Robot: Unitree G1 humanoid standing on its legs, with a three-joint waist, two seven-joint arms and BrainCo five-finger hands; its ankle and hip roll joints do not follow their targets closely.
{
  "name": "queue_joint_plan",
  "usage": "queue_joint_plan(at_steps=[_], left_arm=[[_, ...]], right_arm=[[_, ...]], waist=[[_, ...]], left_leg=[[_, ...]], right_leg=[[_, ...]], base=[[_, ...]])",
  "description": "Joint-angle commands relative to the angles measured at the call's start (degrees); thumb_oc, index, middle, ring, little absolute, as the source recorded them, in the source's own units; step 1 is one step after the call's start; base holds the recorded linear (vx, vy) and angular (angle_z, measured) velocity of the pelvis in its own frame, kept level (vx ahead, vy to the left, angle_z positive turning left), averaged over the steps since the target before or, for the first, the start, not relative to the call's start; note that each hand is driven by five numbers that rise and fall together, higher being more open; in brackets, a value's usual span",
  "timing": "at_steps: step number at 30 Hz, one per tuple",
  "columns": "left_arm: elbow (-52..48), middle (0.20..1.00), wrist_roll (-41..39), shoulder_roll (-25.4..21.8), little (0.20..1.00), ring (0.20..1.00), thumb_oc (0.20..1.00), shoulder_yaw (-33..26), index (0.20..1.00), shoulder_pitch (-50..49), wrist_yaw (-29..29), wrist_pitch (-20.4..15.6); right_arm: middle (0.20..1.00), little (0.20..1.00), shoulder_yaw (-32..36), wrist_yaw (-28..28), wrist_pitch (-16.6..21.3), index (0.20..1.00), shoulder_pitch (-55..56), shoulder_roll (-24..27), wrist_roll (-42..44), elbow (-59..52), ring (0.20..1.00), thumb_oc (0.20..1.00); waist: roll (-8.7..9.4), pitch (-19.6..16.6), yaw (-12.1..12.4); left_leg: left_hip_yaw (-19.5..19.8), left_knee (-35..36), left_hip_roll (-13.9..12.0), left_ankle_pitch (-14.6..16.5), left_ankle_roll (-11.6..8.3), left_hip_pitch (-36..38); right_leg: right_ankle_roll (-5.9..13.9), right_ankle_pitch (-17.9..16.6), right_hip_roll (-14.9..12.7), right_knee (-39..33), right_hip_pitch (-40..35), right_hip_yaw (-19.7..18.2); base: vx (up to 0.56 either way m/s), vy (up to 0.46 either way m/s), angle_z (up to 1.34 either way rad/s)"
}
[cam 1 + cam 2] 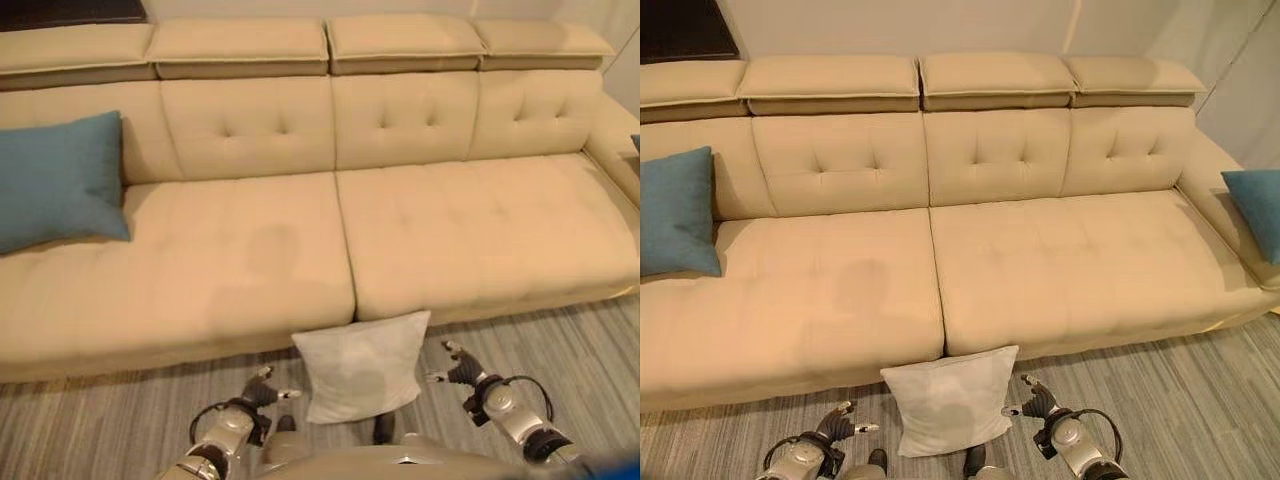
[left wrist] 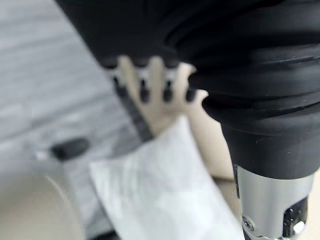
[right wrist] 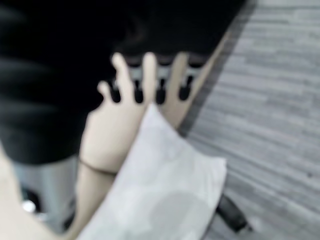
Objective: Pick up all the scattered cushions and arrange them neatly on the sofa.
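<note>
Dark grey fingers of my left hand (image 1: 262, 388) and my right hand (image 1: 457, 368) are spread loosely, holding nothing, one on each side of the white cushion (image 1: 362, 367) and not touching it. That cushion stands on the grey striped floor (image 1: 120, 420), leaning against the near front of the beige sofa (image 1: 300, 240). Farther off, a blue cushion (image 1: 58, 180) leans against the backrest at the sofa's left end, and another blue cushion (image 1: 1252, 210) rests at the right armrest.

You have bare seat across the sofa (image 1: 300, 250) middle. A blue cushion (image 1: 60, 180) blocks its left end. Another blue cushion (image 1: 1255, 205) blocks the right.
</note>
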State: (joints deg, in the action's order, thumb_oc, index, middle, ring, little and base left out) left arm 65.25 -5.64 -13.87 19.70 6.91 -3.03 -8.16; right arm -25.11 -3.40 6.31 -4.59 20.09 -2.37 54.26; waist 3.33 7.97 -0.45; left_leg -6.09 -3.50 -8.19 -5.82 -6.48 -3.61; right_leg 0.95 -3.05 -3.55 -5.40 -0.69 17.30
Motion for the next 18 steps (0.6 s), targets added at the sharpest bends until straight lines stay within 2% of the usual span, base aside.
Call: queue_joint_plan(at_steps=[1, 4, 5, 6, 7, 8, 10, 11, 13, 18], left_arm=[[-1.0, 1.000, -1.9, -1.2, 1.000, 1.000, 1.000, -0.8, 1.000, 2.1, -1.9, -1.7], [-4.7, 1.000, -2.5, -0.9, 1.000, 1.000, 1.000, -0.1, 1.000, 3.3, -5.3, -2.4], [-4.7, 1.000, -2.5, -0.9, 1.000, 1.000, 1.000, -0.1, 1.000, 3.3, -5.3, -2.4], [-7.4, 1.000, -2.4, -1.6, 1.000, 1.000, 1.000, 0.3, 1.000, 5.9, -9.0, -3.1], [-8.6, 1.000, -2.3, -1.9, 1.000, 1.000, 1.000, 0.3, 1.000, 7.0, -10.9, -3.5], [-10.1, 1.000, -2.6, -2.3, 1.000, 1.000, 1.000, 0.2, 1.000, 8.3, -13.2, -4.1], [-13.2, 1.000, -5.1, -3.1, 1.000, 1.000, 1.000, -0.6, 1.000, 10.6, -17.2, -5.7], [-13.2, 1.000, -5.1, -3.1, 1.000, 1.000, 1.000, -0.6, 1.000, 10.7, -17.2, -5.7], [-11.9, 1.000, -8.2, -4.4, 1.000, 1.000, 1.000, -1.4, 1.000, 15.4, -19.3, -6.6], [-10.2, 1.000, -10.0, -6.7, 1.000, 1.000, 1.000, -2.7, 1.000, 21.3, -22.3, -6.9]], right_arm=[[1.000, 1.000, -0.2, -1.7, 1.6, 1.000, -0.7, -0.4, 0.9, 1.3, 1.000, 1.000], [1.000, 1.000, 0.7, -4.7, 2.0, 1.000, -2.7, -0.1, 1.9, 1.9, 1.000, 1.000], [1.000, 1.000, 0.7, -4.7, 2.0, 1.000, -2.7, -0.1, 1.9, 1.9, 1.000, 1.000], [1.000, 1.000, 1.1, -7.2, 2.4, 1.000, -5.4, 0.3, 2.9, 1.1, 1.000, 1.000], [1.000, 1.000, 1.5, -8.6, 2.7, 1.000, -6.8, 0.4, 3.3, 1.2, 1.000, 1.000], [1.000, 1.000, 1.8, -10.1, 2.9, 1.000, -8.4, 0.6, 4.0, 1.3, 1.000, 1.000], [1.000, 1.000, 2.5, -13.4, 3.3, 1.000, -12.0, 1.2, 6.0, 1.8, 1.000, 1.000], [1.000, 1.000, 2.5, -13.4, 3.3, 1.000, -12.1, 1.2, 6.0, 1.8, 1.000, 1.000], [1.000, 1.000, 2.5, -15.9, 3.5, 1.000, -17.4, 2.1, 7.8, 1.7, 1.000, 1.000], [1.000, 1.000, 3.1, -19.1, 4.7, 1.000, -24.6, 4.5, 9.3, 0.8, 1.000, 1.000]], waist=[[1.97, 2.4, -1.7], [1.32, 5.5, -2.2], [1.31, 5.5, -2.2], [1.39, 8.8, -2.4], [1.19, 9.9, -2.3], [0.94, 10.5, -2.1], [0.47, 11.0, -1.7], [0.47, 10.8, -1.7], [0.26, 12.7, -1.8], [-0.19, 13.9, -2.1]], left_leg=[[-8.5, -1.5, -1.5, 4.4, 1.26, -0.6], [-8.8, -3.4, -1.6, 5.9, 1.82, -2.7], [-8.8, -3.4, -1.6, 5.9, 1.82, -2.7], [-8.8, -6.5, -2.0, 6.5, 2.37, -7.2], [-8.7, -7.7, -1.9, 6.7, 2.73, -9.6], [-8.3, -9.9, -2.0, 8.4, 2.57, -12.4], [-8.3, -12.3, -2.3, 8.4, 3.16, -18.9], [-8.3, -12.4, -2.4, 8.4, 3.17, -19.2], [-8.1, -14.6, -3.2, 7.8, 3.14, -24.9], [-7.3, -18.6, -4.7, 7.5, 2.89, -33.4]], right_leg=[[4.67, 8.0, -2.7, 5.9, -1.9, -2.2], [4.40, 8.3, -3.0, 9.8, 2.8, -4.1], [4.40, 8.3, -3.0, 9.8, 2.9, -4.1], [3.95, 8.1, -3.8, 15.7, 10.6, -6.1], [3.81, 7.9, -4.0, 18.2, 14.1, -6.9], [4.17, 9.3, -4.4, 21.4, 17.8, -7.9], [4.08, 9.3, -5.1, 24.9, 24.9, -8.8], [4.07, 9.3, -5.1, 25.0, 25.2, -8.9], [4.08, 9.3, -5.7, 26.9, 30.5, -9.2], [3.91, 9.4, -6.2, 30.6, 38.6, -9.8]], base=[[-0.04, -0.009, 0.38], [-0.12, 0.008, -0.03], [-0.34, 0.035, -0.42], [-0.37, 0.055, -0.38], [-0.43, 0.083, -0.39], [-0.28, 0.060, -0.25], [-0.23, 0.030, -0.24], [-0.20, -0.015, -0.20], [-0.17, -0.027, -0.12], [-0.10, -0.022, -0.09]])
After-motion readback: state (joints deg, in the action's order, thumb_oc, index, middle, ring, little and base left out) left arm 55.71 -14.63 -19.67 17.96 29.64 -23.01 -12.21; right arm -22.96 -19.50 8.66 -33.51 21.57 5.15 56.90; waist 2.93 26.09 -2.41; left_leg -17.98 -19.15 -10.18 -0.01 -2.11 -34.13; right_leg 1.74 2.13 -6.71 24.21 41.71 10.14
